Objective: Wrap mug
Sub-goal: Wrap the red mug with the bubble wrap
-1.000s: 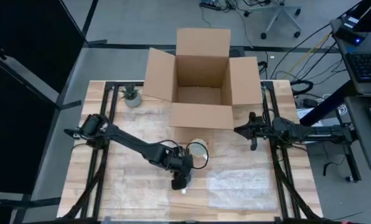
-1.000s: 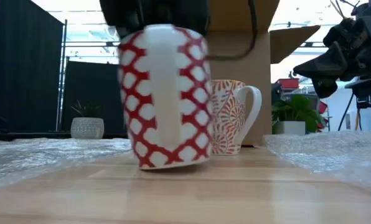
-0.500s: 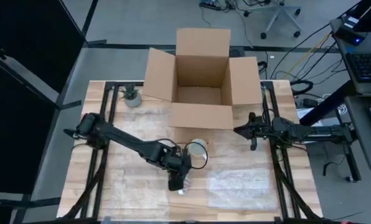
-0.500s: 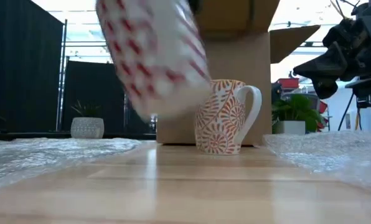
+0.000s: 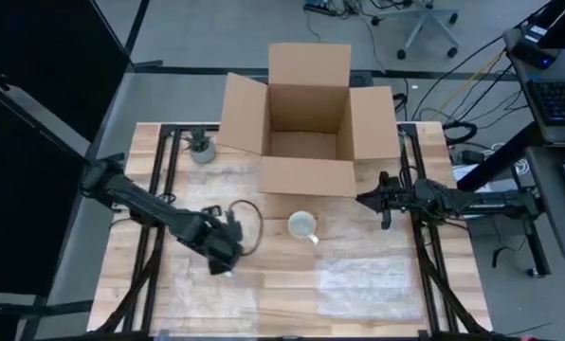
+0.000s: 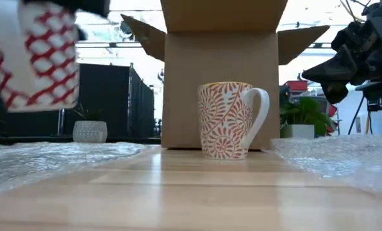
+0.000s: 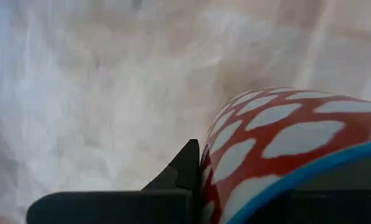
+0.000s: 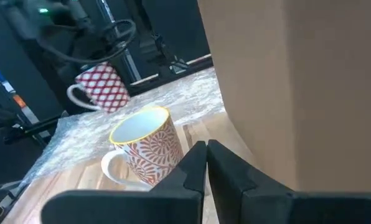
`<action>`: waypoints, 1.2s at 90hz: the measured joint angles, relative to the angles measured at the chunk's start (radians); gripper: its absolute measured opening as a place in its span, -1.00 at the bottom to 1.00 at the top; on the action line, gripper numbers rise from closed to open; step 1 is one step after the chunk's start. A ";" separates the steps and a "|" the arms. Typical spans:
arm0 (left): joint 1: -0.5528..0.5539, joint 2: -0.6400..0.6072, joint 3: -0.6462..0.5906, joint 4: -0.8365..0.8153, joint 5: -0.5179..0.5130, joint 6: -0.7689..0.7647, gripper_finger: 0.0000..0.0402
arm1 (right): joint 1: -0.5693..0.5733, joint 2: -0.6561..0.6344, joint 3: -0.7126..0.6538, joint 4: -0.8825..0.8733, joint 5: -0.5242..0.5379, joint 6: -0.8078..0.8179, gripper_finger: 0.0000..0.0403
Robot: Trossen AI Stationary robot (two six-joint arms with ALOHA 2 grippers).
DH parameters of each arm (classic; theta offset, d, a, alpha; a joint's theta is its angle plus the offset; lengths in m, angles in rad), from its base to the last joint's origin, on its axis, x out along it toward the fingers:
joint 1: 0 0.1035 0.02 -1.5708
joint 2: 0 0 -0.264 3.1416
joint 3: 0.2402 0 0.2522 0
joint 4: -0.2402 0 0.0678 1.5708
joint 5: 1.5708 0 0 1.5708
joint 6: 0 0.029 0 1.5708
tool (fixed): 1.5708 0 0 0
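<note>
My left gripper (image 5: 222, 258) holds a red-and-white lattice mug (image 6: 37, 59) in the air over the left bubble-wrap sheet (image 5: 183, 284). The mug (image 8: 101, 86) also shows in the right wrist view. An orange-patterned mug (image 5: 301, 225) stands upright on its base on the bare wood in front of the open cardboard box (image 5: 306, 123). My right gripper (image 5: 363, 199) waits shut at the box's right flap, clear of the table. My left gripper grips the red mug's wall at its blue-edged rim (image 7: 235, 146). One finger (image 7: 187, 167) lies against the outside; the other is hidden behind the rim. The fingers come from above. The mug hangs below them, roughly upright, well clear of the table.
A second bubble-wrap sheet (image 5: 373, 279) lies on the table's near right. A small potted plant (image 5: 201, 145) stands at the far left corner. Bare wood lies between the two sheets.
My left gripper has lifted the red mug from beside the orange mug. It has carried the mug up and toward the table's left edge, tipping it on the way. The mug now hangs high over the left bubble wrap. The orange mug has stayed in place.
</note>
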State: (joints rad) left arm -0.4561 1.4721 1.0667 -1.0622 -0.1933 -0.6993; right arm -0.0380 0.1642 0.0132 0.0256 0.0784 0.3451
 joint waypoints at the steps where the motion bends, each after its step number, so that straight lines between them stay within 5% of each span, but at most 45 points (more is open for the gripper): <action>1: 0.000 -0.010 -0.017 0.009 0.002 -0.006 -0.96 | 0.000 0.001 0.000 0.000 0.000 0.000 -1.00; 22: 0.008 -0.116 -0.199 0.062 0.067 -0.080 -0.96 | 0.000 0.021 0.000 -0.001 0.000 0.009 -1.00; 108: 0.096 -0.101 -0.290 0.215 0.107 0.035 -0.96 | 0.000 0.089 0.000 0.004 0.026 0.010 -1.00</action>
State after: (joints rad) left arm -0.3603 1.3712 0.7763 -0.8468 -0.0860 -0.6647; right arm -0.0376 0.2527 0.0132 0.0295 0.1047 0.3548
